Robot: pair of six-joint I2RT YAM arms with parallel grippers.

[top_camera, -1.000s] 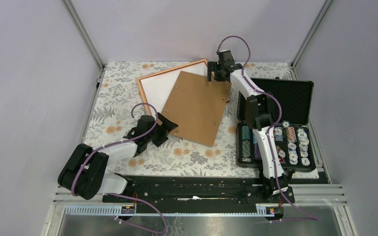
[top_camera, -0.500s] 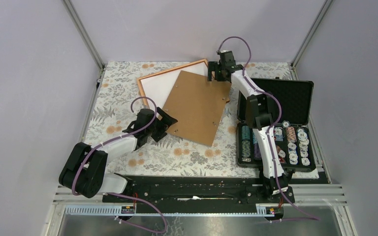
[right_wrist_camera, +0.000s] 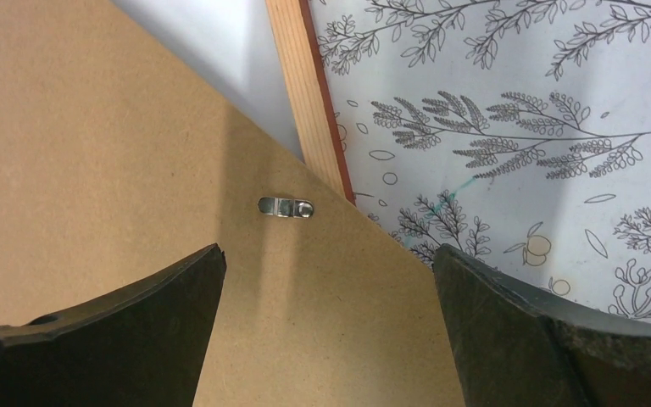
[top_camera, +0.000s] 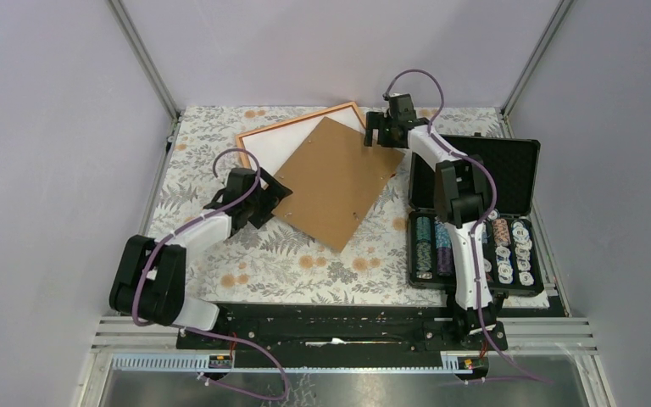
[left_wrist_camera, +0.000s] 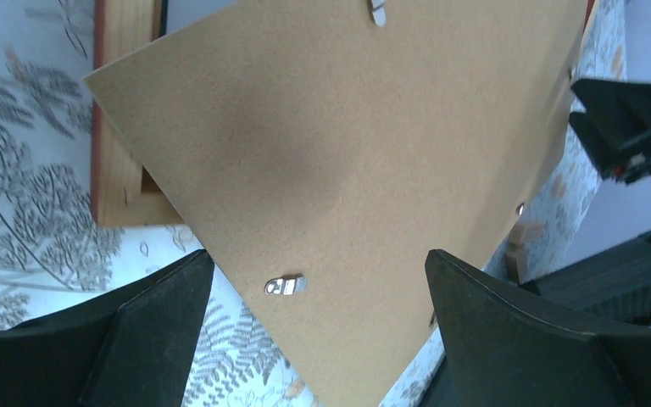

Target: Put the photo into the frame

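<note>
Left claw (left_wrist_camera: 318, 275) beside frame (left_wrist_camera: 120, 110) corner

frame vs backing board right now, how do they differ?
The frame is a thin orange-brown wooden rim around a white sheet. The board is a solid plain brown panel with small metal clips.
The frame lies underneath, largely covered. The board lies across it, fully visible.
The board is turned relative to the frame, its near corner sticking out over the cloth.
Shared: both are rectangular and similar in size.
</note>
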